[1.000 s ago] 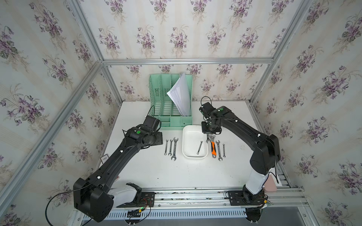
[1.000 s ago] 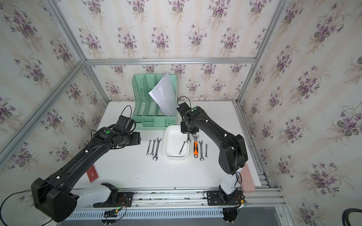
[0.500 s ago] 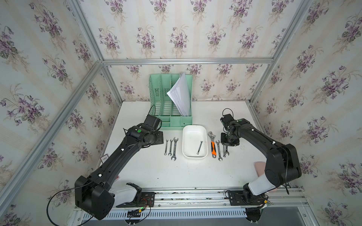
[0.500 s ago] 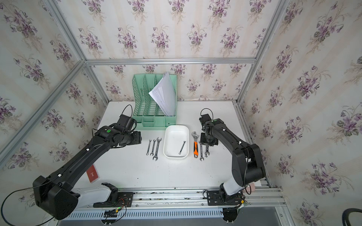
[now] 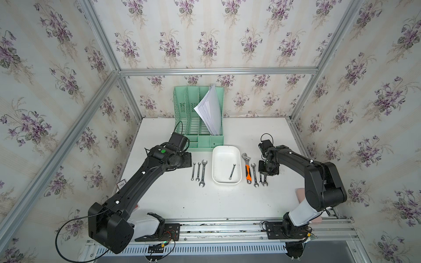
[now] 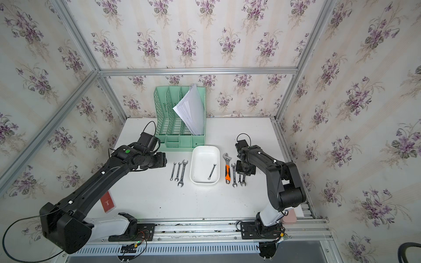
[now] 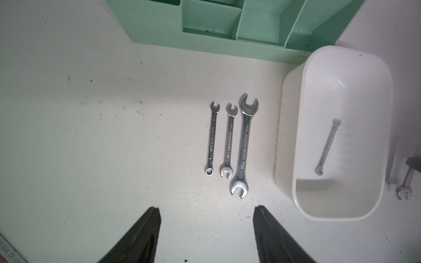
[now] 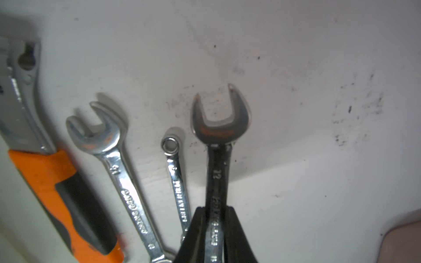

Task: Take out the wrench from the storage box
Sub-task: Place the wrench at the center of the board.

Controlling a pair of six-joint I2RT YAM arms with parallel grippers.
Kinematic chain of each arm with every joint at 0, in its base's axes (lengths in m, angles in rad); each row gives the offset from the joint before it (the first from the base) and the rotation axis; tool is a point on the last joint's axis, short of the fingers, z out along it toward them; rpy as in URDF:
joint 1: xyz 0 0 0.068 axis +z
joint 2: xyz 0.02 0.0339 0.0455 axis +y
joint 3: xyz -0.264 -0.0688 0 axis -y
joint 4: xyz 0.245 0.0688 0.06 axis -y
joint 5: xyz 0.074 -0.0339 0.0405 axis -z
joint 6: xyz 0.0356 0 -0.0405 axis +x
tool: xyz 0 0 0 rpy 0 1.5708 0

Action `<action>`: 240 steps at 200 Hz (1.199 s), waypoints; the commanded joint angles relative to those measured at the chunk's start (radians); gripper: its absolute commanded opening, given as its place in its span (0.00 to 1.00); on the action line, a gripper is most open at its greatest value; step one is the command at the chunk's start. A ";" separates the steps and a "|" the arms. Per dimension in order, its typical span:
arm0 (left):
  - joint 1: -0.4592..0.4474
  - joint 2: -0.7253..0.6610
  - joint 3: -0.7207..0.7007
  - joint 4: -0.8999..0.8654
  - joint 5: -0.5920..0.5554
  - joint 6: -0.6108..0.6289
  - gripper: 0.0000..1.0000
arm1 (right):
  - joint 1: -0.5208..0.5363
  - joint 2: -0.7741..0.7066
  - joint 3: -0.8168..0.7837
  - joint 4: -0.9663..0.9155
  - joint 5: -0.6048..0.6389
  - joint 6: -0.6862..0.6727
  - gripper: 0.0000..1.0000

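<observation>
Wrench (image 8: 218,159) w/ "12" on its handle is sitting pinched tight btwn the right gripper (image 8: 215,211) fingers (image 8: 238,230). Its open end is sticking out past the tips, low over the table (image 8: 319,182), outside the storage box (image 5: 214,164). It's hanging at the right end of the row, beside a small ring wrench (image 8: 175,173). A sec ago that gripper was hanging by the box's right edge; it's been moving right since. One little wrench (image 5: 232,172) is lying in the box. Left gripper (image 7: 206,211) is hovering w/ fingers wide, holding nothing. Other writing is looking too blurry to read.
</observation>
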 commanded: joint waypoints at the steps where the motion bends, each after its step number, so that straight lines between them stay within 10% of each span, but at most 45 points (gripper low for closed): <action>1: -0.006 0.003 0.012 -0.007 0.007 -0.002 0.70 | 0.000 0.010 -0.009 0.038 0.012 -0.010 0.02; 124: -0.193 0.129 0.144 0.022 -0.004 -0.039 0.70 | -0.007 0.014 -0.026 0.037 -0.002 -0.013 0.23; 240: -0.410 0.521 0.448 0.051 -0.039 0.096 0.69 | -0.007 -0.158 0.090 -0.088 -0.076 -0.016 0.40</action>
